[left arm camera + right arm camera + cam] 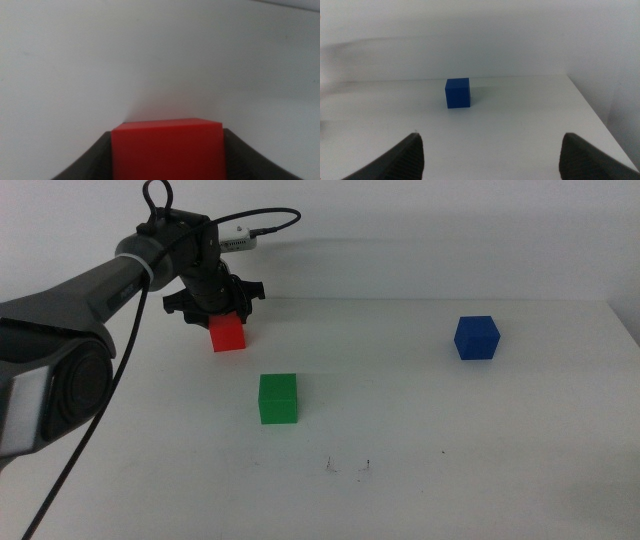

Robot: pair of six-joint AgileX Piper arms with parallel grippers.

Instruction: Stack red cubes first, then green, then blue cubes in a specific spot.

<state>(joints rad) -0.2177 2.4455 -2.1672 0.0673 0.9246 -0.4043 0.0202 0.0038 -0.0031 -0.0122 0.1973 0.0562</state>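
Nearest the camera in the middle view, a few tiny dark ticks (347, 467) mark a patch of bare white table (480, 460). Just beyond them sits the green cube (278, 398), alone and untouched. Farther back and to the right stands the blue cube (476, 337), well apart from the others. The right wrist view shows it too (457, 93), past the right gripper (490, 150), whose jaws stand wide apart with nothing between them; that arm is out of the middle view. Farthest back on the left, the left gripper (222, 315) covers the top of the red cube (228, 335). Only the left wrist view shows the grip: the dark jaws press both sides of the red cube (167, 150), whose lower part is cut off.
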